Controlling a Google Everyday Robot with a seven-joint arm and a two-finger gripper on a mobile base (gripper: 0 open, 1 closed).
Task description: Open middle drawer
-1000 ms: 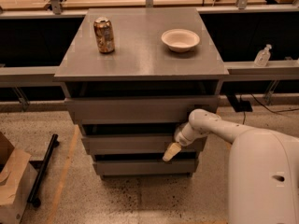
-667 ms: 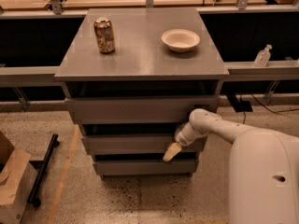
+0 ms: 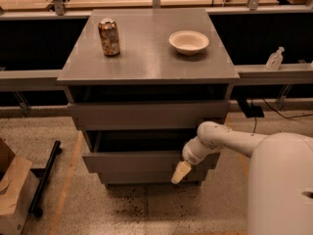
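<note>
The grey cabinet (image 3: pixel 146 62) has three handleless drawers. The middle drawer (image 3: pixel 132 161) is the long flat grey front below the top drawer front (image 3: pixel 146 114). It stands pulled out towards me, with a dark gap above it. My gripper (image 3: pixel 180 173) hangs from the white arm at the right end of this drawer front, at its lower edge, tip pointing down and left. The bottom drawer is mostly hidden under the pulled-out front.
A soda can (image 3: pixel 109 36) and a white bowl (image 3: pixel 189 41) stand on the cabinet top. A small bottle (image 3: pixel 274 58) sits on the right ledge. A cardboard box (image 3: pixel 12 195) and a black bar (image 3: pixel 45 177) lie on the floor at left.
The middle drawer front has come out towards me, opening a dark gap above it. The gripper has moved out with it.
</note>
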